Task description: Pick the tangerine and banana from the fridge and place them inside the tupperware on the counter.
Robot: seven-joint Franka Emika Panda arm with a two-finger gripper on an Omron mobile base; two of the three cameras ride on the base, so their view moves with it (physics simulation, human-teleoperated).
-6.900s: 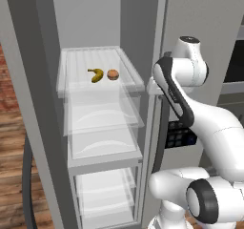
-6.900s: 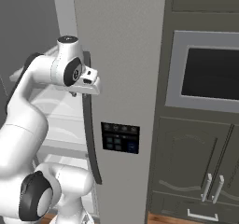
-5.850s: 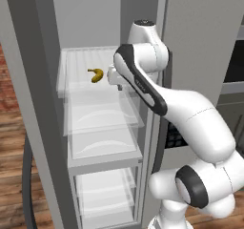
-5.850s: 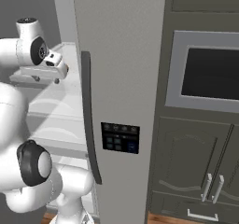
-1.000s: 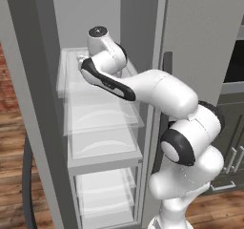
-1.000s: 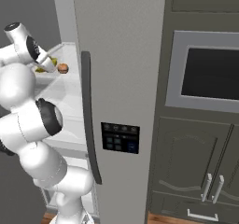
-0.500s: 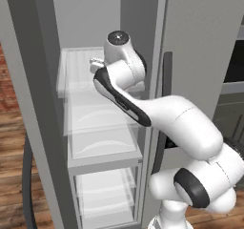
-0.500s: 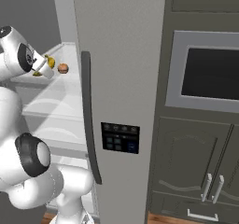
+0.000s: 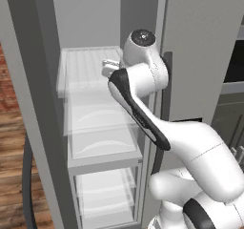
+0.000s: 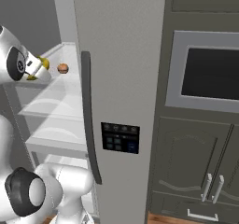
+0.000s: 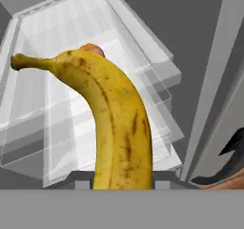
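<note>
Hand view: banana fills frame, apparently clamped around its middle in the gripper though fingertips are hidden; light, soft, bruisable, so mid-body hold seems safer.

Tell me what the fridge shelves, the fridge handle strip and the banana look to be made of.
Fridge shelves: translucent white plastic or frosted glass; the lower tiers show through them. Handle strip: dark, matte, probably plastic or coated metal; no shine to tell which. Banana: real-looking fruit, matte yellow peel with brown flecks and a darker tip.
</note>
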